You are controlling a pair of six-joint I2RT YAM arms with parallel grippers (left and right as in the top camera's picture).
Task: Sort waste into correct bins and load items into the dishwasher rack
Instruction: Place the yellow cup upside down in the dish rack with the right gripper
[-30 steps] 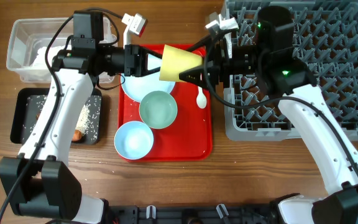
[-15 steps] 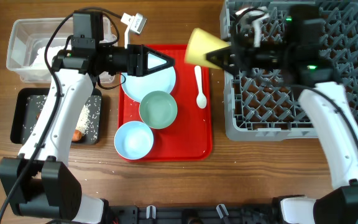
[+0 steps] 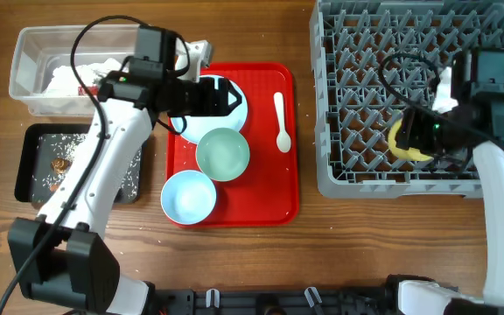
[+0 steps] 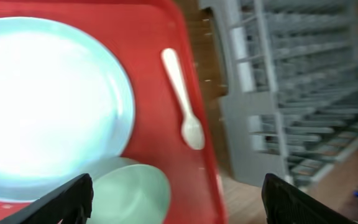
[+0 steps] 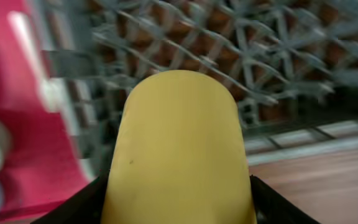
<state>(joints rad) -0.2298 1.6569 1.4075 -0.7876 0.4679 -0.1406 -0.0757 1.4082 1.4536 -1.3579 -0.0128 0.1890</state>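
Two robot arms reach over a wooden table point(image 3: 234, 254). Nearest the front edge, a light blue bowl point(image 3: 188, 196) sits upright on a flat red tray point(image 3: 274, 192), and a pale green bowl point(image 3: 222, 153) stands just behind it. To the left, a shallow black tray point(image 3: 35, 179) holds scattered white rice grains point(image 3: 131, 179) and a small brown lump point(image 3: 59, 163).

Further back on the red tray lie a white spoon point(image 3: 281, 122) and a light blue plate point(image 4: 48, 99). The left gripper point(image 3: 227, 94) hovers above the plate, its fingers spread wide and holding nothing.

On the right, the right gripper point(image 3: 412, 138) clamps the small yellow cup point(image 5: 178, 149), which is upside down over the near part of the grey dishwasher rack point(image 3: 366, 52). Whether the cup touches the pegs cannot be told.

Farthest back on the left, a clear tub point(image 3: 26, 44) holds crumpled white tissue point(image 3: 59, 77).
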